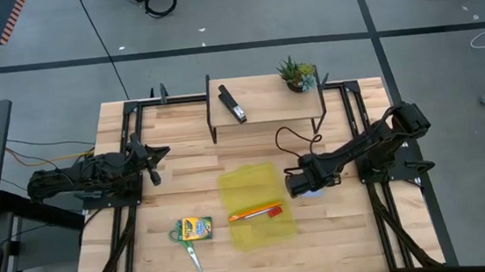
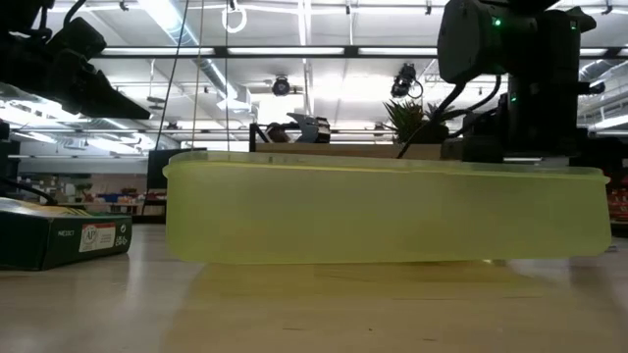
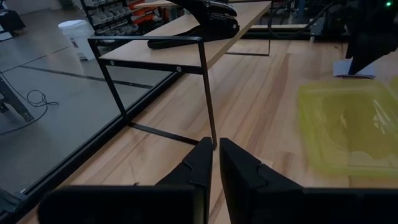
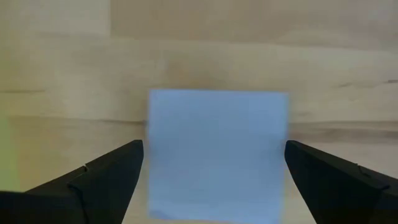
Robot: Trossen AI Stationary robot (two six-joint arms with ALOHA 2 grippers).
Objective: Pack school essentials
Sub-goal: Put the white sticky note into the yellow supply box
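The right arm reaches in from the desk's right edge toward the middle, its right claw (image 4: pixel 214 171) pointing down with fingers spread wide. The left arm lies folded near the left edge, its left claw (image 3: pixel 216 163) closed, empty.

From above, my right gripper (image 1: pixel 302 184) hides most of the notepad (image 1: pixel 312 193); in my low view the yellow case (image 2: pixel 392 211) blocks the desktop behind it.
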